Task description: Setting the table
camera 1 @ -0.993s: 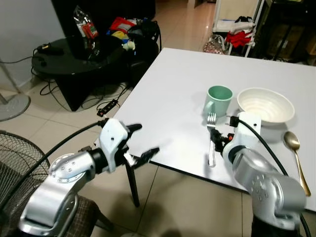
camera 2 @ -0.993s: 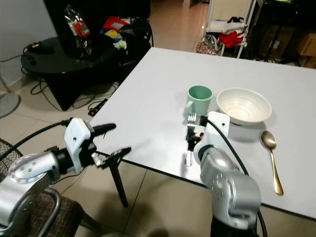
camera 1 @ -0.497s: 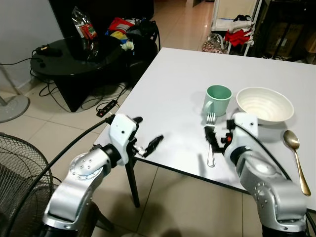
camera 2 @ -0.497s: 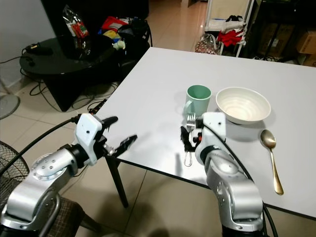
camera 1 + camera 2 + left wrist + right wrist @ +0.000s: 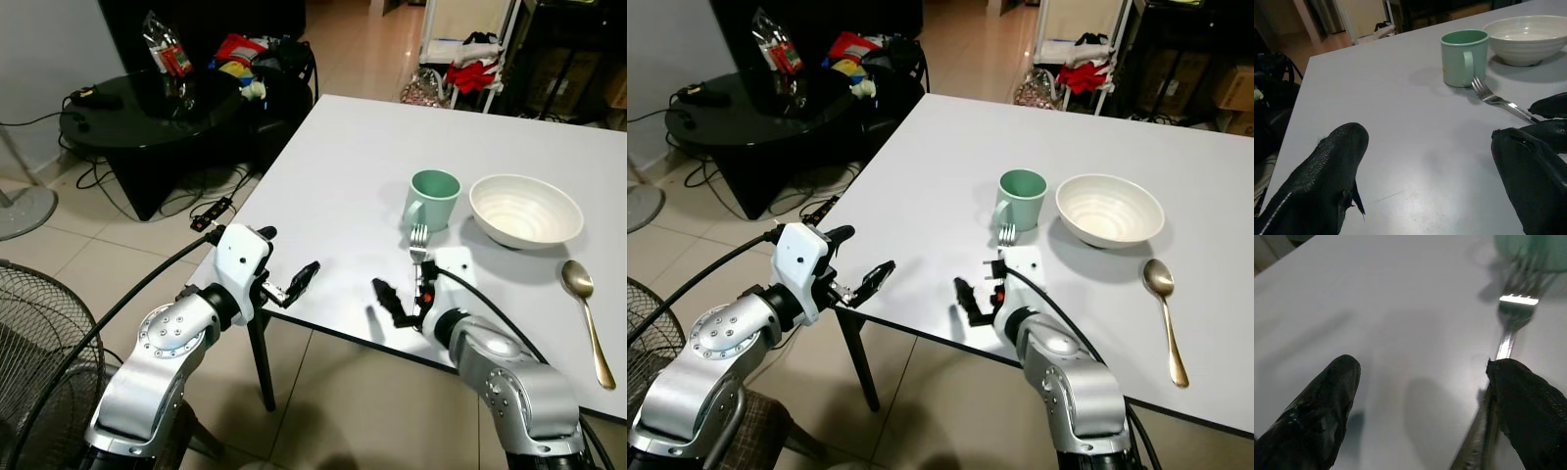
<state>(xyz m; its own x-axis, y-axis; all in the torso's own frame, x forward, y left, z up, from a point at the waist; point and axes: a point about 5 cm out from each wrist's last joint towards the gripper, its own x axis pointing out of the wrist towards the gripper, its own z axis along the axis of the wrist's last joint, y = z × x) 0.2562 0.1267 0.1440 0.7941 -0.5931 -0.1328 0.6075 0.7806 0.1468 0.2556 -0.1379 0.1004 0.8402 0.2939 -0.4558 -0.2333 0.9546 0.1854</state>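
The silver metal fork [image 5: 419, 238] lies near the white table's [image 5: 333, 186] front edge, tines toward the mint-green ceramic mug [image 5: 432, 199]. The right gripper [image 5: 404, 297] stands spread over its handle, one finger beside it; earlier it sat closer together. The left gripper [image 5: 286, 284] hovers apart at the front-left edge.

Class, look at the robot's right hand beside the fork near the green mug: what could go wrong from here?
1. The right hand is open, one finger against the fork handle; closing might push it aside rather than grip it.
2. The fork's tines lie near the green mug; a shove may bump it.
3. The left hand hangs open off the table's edge and may knock it.
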